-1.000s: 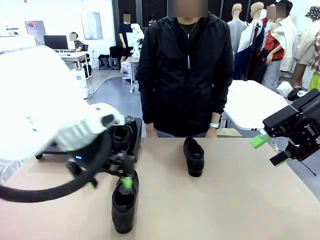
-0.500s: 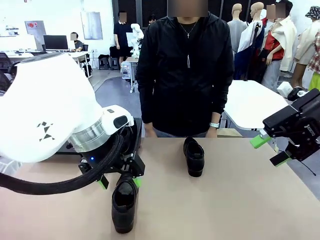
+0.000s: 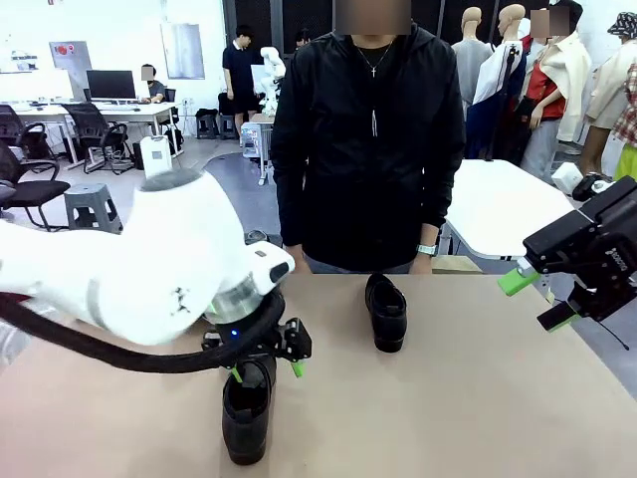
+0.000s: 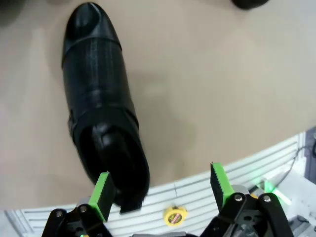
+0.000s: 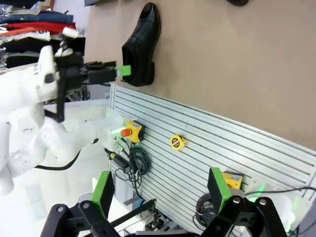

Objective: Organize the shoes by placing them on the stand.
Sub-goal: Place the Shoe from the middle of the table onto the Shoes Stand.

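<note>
Two shoes lie on the counter (image 3: 478, 398): the near shoe (image 3: 245, 423) by the front edge, the far shoe (image 3: 385, 311) mid-counter, with free room at right. The left end effector (image 3: 266, 371) hovers wide open, empty, over the near shoe's heel; the right end effector (image 3: 537, 299), open and empty, hangs beyond the right edge.

My front camera is looking across the table (image 3: 478, 398) at the person (image 3: 368, 149) opposite, my left wrist camera is hovering close above the near shoe (image 4: 98, 98), and my right wrist camera is viewing that same shoe from well off.
</note>
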Robot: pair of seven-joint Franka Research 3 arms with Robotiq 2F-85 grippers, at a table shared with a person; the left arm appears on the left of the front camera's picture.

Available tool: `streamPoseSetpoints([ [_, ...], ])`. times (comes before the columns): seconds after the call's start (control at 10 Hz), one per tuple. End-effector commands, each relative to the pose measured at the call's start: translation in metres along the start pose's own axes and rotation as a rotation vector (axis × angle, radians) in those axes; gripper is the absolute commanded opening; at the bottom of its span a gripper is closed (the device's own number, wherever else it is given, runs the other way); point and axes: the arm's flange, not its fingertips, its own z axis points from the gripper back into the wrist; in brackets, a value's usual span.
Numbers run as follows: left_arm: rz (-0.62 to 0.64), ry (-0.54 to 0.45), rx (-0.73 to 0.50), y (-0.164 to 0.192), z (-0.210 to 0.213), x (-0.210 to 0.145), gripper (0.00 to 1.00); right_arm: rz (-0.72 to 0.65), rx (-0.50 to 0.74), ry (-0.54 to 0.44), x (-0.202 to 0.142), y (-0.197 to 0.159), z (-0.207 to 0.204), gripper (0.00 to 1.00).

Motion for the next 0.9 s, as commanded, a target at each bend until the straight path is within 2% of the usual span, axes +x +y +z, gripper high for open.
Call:
streamPoseSetpoints([
  [0.0,0.021,-0.013,0.088,-0.014,-0.029,0.014,1.00,0.024,0.022,-0.001,0.000,0.000,0.003,1.00],
  [0.2,0.024,0.046,0.142,-0.010,-0.062,0.013,1.00,0.024,0.022,-0.001,0.000,0.000,0.003,1.00],
  [0.5,0.026,0.035,0.146,-0.012,-0.087,0.011,1.00,0.024,0.022,-0.001,0.000,0.000,0.003,1.00],
  [0.6,0.023,0.046,0.169,-0.011,-0.090,0.010,0.40,0.024,0.022,-0.001,0.000,0.000,0.003,1.00],
  [0.7,0.029,0.048,0.158,-0.010,-0.089,0.009,0.00,0.024,0.022,-0.001,0.000,0.000,0.003,1.00],
  [0.8,0.043,0.040,0.171,-0.009,-0.087,0.008,0.00,0.024,0.022,-0.001,0.000,0.000,0.003,1.00],
])
